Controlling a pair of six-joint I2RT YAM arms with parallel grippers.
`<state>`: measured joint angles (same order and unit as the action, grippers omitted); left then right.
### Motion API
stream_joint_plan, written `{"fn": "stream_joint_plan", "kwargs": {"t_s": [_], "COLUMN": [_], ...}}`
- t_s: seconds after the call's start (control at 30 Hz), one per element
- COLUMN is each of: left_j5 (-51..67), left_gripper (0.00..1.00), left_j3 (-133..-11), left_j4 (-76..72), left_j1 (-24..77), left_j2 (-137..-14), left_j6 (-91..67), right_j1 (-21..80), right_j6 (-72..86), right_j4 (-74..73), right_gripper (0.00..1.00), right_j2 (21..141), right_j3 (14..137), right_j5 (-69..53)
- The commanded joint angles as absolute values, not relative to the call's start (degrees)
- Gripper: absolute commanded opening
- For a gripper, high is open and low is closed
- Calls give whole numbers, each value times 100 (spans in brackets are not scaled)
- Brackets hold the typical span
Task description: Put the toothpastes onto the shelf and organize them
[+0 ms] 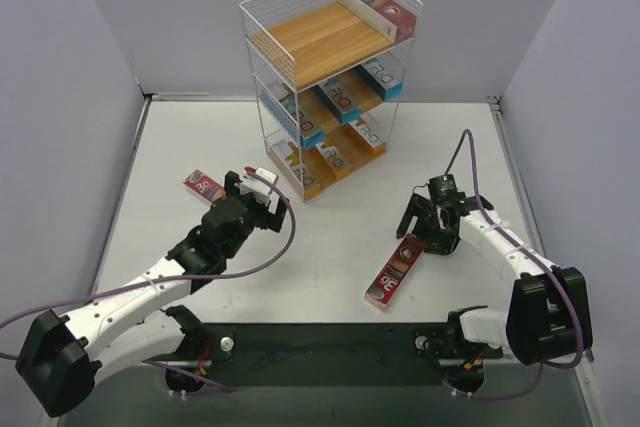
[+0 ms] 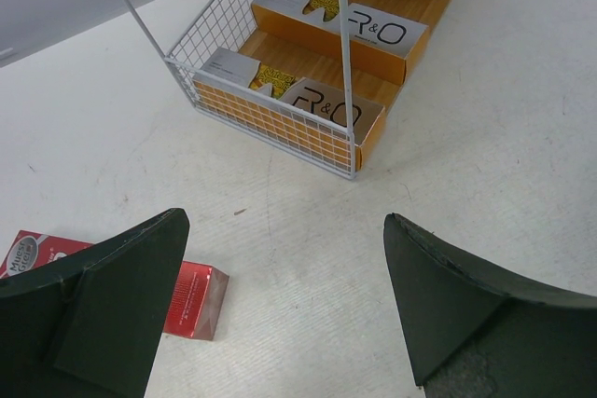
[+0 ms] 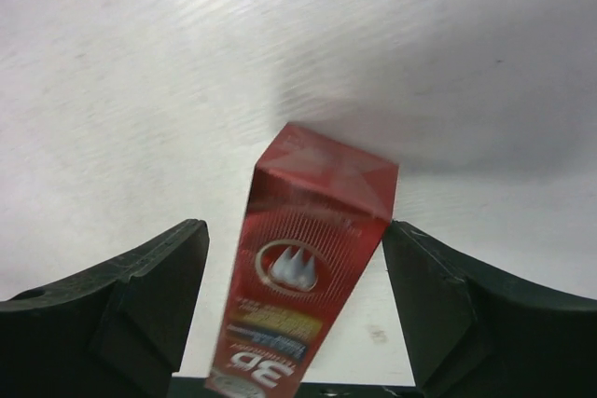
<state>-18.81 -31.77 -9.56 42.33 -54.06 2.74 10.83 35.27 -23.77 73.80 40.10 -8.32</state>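
While the left claw [image 2: 284, 230] hangs with its jaws spread wide and nothing between them, I see a loose red carton [image 1: 203, 187] lying flat on the table [image 1: 340, 217] just at its nine o'clock, well in from the table's left edge. At that claw's one o'clock stands the shelf [image 1: 320, 37], its near bottom corner close by. Orange cartons [image 1: 335, 159] sit on the lowest board and teal cartons [image 1: 385, 77] on the middle one. A top-board red carton [image 1: 378, 7] lies along the right edge of the upper board, so most of that wood is bare. Between the two arms I have open white table. Farther right, the right claw [image 3: 294, 230] straddles the far end of a second red carton [image 1: 393, 272], which runs off toward seven o'clock. The fingers are still open and do not grip it yet. More bare table runs on toward the right edge.
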Motion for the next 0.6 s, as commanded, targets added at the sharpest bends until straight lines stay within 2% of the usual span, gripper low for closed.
{"fn": "stream_joint_plan", "kwargs": {"t_s": [0.0, 0.17, 0.37, 0.57], "left_j5": [-1907, -1960, -1995, -1986], "left_gripper": [97, 97, 97, 97], "left_j3": [-3155, -3155, -3138, -3129], "left_j4": [-1222, -1230, -1239, -1257], "left_j1": [4280, 4280, 4280, 4315], "left_j2": [-5405, -5440, -5502, -5555], "left_j6": [360, 404, 431, 448], "right_j1": [1441, 2301, 3505, 3902], "right_j6": [3736, 3516, 3735, 4086], "right_j4": [-2697, -3601, -4304, -4676], "right_gripper": [79, 80, 82, 89], "right_j2": [6804, 6715, 6513, 6022], "right_j3": [4262, 4728, 4544, 4018], "right_j5": [-694, -527, -1002, -1441]}}
